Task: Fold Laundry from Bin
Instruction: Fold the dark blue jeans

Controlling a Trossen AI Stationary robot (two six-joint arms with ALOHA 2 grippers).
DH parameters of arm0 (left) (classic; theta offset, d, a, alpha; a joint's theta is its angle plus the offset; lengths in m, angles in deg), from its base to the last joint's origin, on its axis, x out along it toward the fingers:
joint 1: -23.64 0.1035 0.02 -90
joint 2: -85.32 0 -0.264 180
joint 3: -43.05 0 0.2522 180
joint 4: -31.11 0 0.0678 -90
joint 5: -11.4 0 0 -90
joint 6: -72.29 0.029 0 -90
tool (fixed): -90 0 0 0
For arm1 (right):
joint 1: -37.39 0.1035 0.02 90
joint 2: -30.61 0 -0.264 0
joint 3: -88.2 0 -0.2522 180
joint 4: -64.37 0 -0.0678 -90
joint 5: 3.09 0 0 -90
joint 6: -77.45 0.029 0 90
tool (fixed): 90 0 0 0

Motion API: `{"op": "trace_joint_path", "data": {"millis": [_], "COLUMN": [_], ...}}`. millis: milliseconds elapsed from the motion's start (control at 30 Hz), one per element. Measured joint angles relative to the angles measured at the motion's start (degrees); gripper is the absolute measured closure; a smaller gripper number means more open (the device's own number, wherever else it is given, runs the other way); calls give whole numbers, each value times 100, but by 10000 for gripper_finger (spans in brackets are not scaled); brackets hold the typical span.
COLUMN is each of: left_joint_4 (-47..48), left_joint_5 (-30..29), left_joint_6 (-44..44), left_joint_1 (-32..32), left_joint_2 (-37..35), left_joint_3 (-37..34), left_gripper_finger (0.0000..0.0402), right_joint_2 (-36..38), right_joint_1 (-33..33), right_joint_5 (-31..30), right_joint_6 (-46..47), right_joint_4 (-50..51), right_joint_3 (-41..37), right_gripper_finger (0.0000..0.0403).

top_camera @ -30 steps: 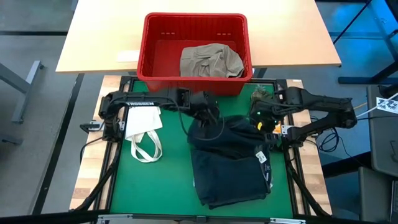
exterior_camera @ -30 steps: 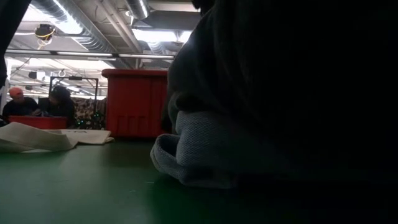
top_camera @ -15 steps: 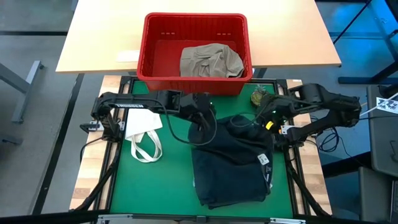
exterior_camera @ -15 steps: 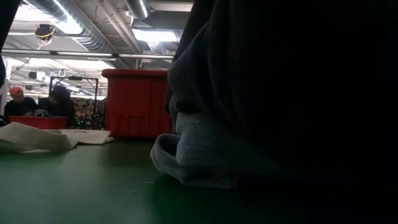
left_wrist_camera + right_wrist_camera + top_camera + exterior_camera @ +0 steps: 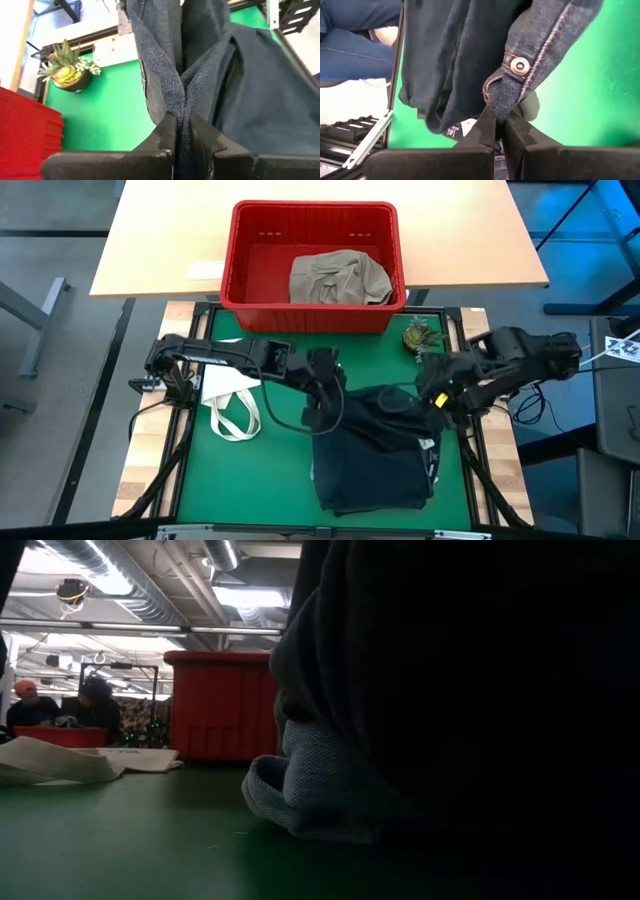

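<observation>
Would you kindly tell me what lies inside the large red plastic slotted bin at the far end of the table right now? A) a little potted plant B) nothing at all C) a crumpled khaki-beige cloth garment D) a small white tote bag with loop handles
C: in the high view a crumpled khaki-beige cloth garment lies inside the red plastic slotted bin, alone there.

- The left gripper [image 5: 318,415] reached in from the left arm, its fingers [image 5: 167,135] pinched tight on cloth between them.
- The right gripper [image 5: 436,398] mirrored it opposite, fingers [image 5: 487,127] clamped on cloth.
</observation>
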Motion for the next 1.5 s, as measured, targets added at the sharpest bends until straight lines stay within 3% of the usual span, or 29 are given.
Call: {"op": "trace_joint_path", "data": {"millis": [500, 1233, 1500], "left_joint_4": [-100, -1051, -1050], "left_joint_5": [23, 76, -263], "left_joint_6": [-703, -1151, -1159], "left_joint_1": [-685, -1403, -1564], "left_joint_2": [63, 560, 580], "left_joint_3": [0, 0, 1], "left_gripper_finger": [379, 377, 377], "right_joint_2": [-2, -133, -275], "right_joint_1": [1645, 3265, 3783], "right_joint_5": [-838, -1032, -1775], "right_joint_6": [1331, 2507, 2646], "right_joint_4": [-240, -687, -764], "right_joint_3": [-563, -944, -942], "right_gripper_finger": [391, 391, 391]}}
